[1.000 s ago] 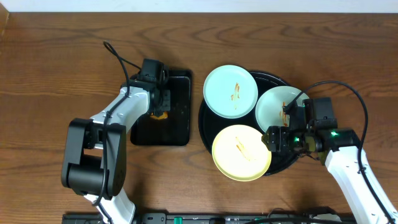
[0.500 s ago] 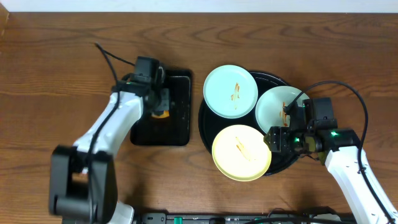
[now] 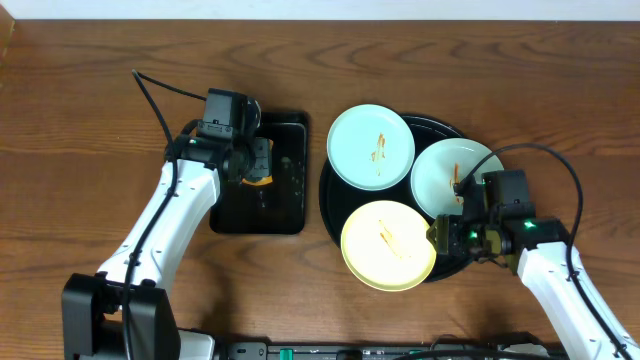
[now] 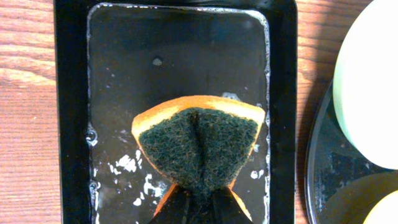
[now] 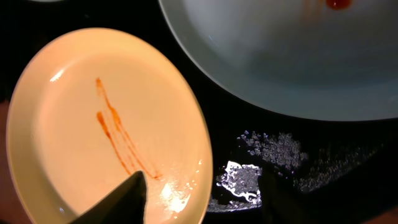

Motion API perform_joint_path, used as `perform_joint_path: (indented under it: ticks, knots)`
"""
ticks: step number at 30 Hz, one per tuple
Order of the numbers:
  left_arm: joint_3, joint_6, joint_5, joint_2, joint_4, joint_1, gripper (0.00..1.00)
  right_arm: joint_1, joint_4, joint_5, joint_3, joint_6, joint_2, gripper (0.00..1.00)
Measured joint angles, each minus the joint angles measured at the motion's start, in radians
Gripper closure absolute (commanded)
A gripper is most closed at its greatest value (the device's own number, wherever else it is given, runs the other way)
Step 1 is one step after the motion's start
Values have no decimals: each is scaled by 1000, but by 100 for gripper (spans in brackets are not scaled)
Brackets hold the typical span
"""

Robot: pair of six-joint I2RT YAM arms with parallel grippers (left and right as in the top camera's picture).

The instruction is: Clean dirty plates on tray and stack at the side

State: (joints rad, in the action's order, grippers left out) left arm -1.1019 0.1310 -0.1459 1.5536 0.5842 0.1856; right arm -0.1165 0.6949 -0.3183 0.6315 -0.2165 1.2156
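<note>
orange smear (image 3: 392, 242) on yellow plate (image 3: 365, 262), long axis diagonal

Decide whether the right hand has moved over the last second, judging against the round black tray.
Yes. The right hand has shifted slightly toward the near rim of the tray, alongside the yellow plate.
</note>
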Motion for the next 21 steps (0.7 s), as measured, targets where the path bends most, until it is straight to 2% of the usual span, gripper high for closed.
perform_joint_path:
  ticks: [10, 13, 16, 21]
  knots:
    - [0, 0, -5, 0, 0, 0, 92, 0, -78, -22, -84, -36, 0, 59]
    - [0, 0, -5, 0, 0, 0, 92, 0, -98, -30, -108, -54, 0, 70]
    - [0, 0, -5, 0, 0, 0, 92, 0, -130, -36, -125, -90, 0, 75]
    - [0, 0, -5, 0, 0, 0, 92, 0, -206, -43, -168, -159, 0, 76]
